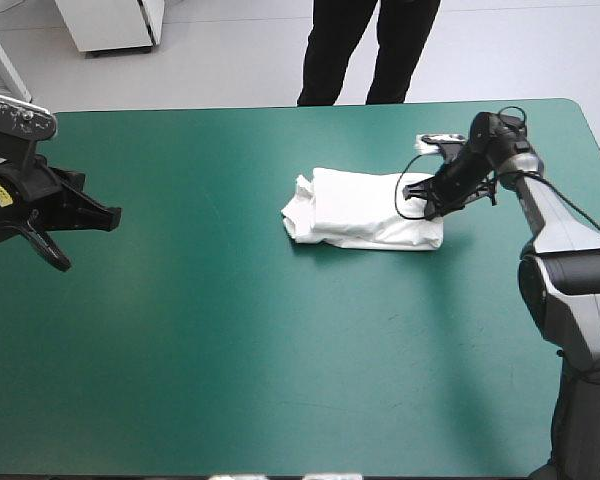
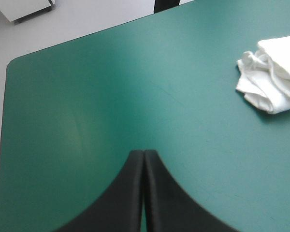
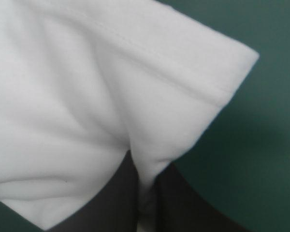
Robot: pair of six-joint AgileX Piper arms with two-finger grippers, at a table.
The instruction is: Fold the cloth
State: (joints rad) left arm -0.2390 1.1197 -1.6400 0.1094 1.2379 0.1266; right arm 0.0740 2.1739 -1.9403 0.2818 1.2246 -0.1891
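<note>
The white T-shirt [image 1: 360, 208] lies as a folded bundle on the teal-green table, right of centre and toward the far edge. My right gripper [image 1: 420, 200] rests at the bundle's right end, shut on the T-shirt. In the right wrist view the T-shirt [image 3: 87, 87] fills most of the picture, a fold of it pinched between the black fingers [image 3: 113, 203] of the right gripper [image 3: 146, 193]. My left gripper [image 1: 90, 225] hovers near the table's left edge, far from the bundle. In the left wrist view the left gripper [image 2: 144, 155] is shut and empty, with the T-shirt [image 2: 273, 79] far ahead to one side.
Bare teal-green cover [image 1: 230, 350] spreads across the middle and near side of the table. A small pale patch just beyond the right gripper is part of the right arm's wrist.
</note>
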